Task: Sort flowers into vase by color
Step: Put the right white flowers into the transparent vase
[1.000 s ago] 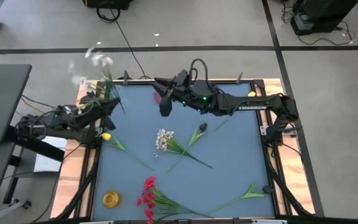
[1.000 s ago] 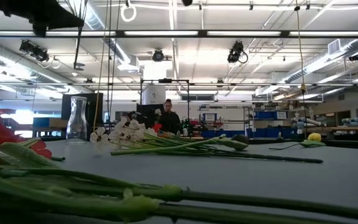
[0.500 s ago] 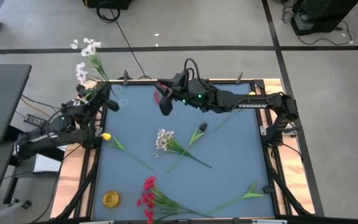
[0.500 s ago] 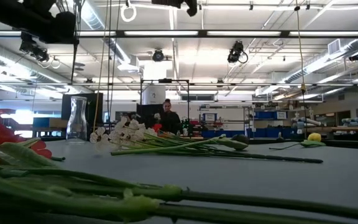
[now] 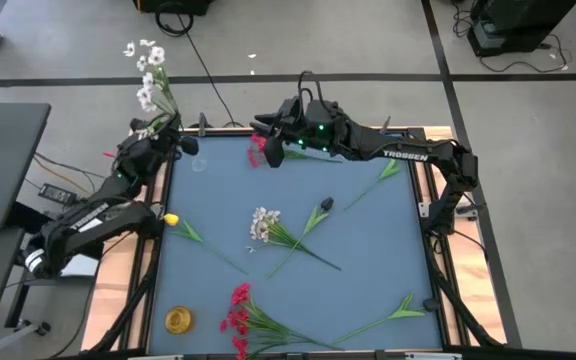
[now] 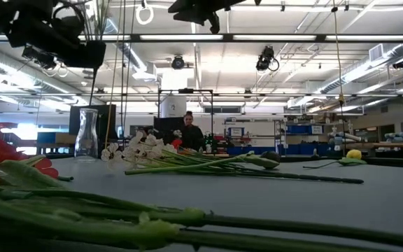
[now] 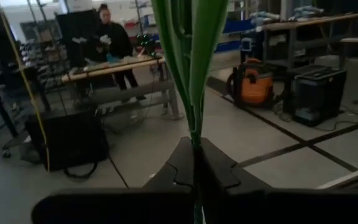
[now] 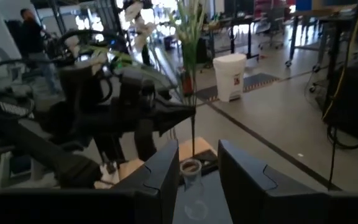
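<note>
My left gripper (image 5: 171, 137) is at the table's far left corner, shut on a white-blossomed flower sprig (image 5: 148, 75). The sprig stands upright. Its lower stem end reaches down to the mouth of the clear glass vase (image 8: 191, 169), which stands on the table (image 5: 388, 250); whether the end is inside I cannot tell. My right gripper (image 8: 197, 149) hangs open and empty high over the far middle of the table, pointing at the vase. Below it a red blossom (image 5: 256, 152) lies on the table. My left gripper pinches the sprig's green stem (image 7: 194, 127), low on the stem, between its two shut fingers. The fingers come in level and lie across the stem. The sprig is upright, with leaves and white blossoms (image 8: 138, 22) above the fingers and the bare stem end below them.
More flowers lie on the table: a white spray (image 5: 262, 224), a dark bud (image 5: 326, 205), a yellow bud (image 5: 171, 219), red clusters (image 5: 238, 310) at the near edge and green sprigs (image 5: 376, 182). A yellow ring (image 5: 178, 320) lies near left. A person (image 6: 189, 135) stands far behind.
My left gripper has swung toward the table's far edge and the vase, carrying the white sprig, whose blossoms now stand beyond the far edge in the high view. My right gripper has moved a little toward the far edge, still open.
</note>
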Tool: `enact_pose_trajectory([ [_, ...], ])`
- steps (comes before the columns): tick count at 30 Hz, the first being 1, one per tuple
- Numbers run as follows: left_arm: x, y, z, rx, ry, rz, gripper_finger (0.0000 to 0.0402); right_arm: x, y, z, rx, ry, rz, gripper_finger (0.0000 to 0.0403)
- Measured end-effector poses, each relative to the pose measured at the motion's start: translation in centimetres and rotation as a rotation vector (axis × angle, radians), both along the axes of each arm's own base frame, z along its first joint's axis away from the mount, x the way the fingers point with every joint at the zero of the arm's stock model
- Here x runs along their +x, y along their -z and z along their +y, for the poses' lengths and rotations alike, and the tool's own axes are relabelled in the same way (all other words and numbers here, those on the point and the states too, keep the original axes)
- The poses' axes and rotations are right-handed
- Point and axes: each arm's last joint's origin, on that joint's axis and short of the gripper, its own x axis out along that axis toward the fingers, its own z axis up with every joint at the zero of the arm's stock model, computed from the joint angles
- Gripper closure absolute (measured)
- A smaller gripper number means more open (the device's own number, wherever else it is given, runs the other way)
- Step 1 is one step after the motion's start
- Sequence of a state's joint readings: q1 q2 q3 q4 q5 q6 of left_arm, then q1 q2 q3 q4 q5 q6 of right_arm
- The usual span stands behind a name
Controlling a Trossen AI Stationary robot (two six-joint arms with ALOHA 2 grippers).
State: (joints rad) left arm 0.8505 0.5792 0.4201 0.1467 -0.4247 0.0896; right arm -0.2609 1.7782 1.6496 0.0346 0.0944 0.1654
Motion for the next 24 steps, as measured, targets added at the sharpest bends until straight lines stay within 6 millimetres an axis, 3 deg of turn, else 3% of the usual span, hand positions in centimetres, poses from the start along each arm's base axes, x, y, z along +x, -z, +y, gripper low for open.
enact_pose_trajectory([
  [5, 0.0, 1.7, 0.7, -0.046, -0.028, -0.024, 0.0394, -0.2, 0.4, -0.7, 0.007, 0.002, 0.038, 0.0282],
  [13, 0.0, 2.6, 0.6, -0.085, -0.033, -0.054, 0.0385, -0.8, 0.6, -2.3, 0.055, 0.048, 0.046, 0.0282],
  [24, -0.2, 4.3, 0.2, -0.327, -0.057, -0.128, 0.0258, -3.1, 3.4, -5.7, 0.355, 0.127, 0.252, 0.0260],
])
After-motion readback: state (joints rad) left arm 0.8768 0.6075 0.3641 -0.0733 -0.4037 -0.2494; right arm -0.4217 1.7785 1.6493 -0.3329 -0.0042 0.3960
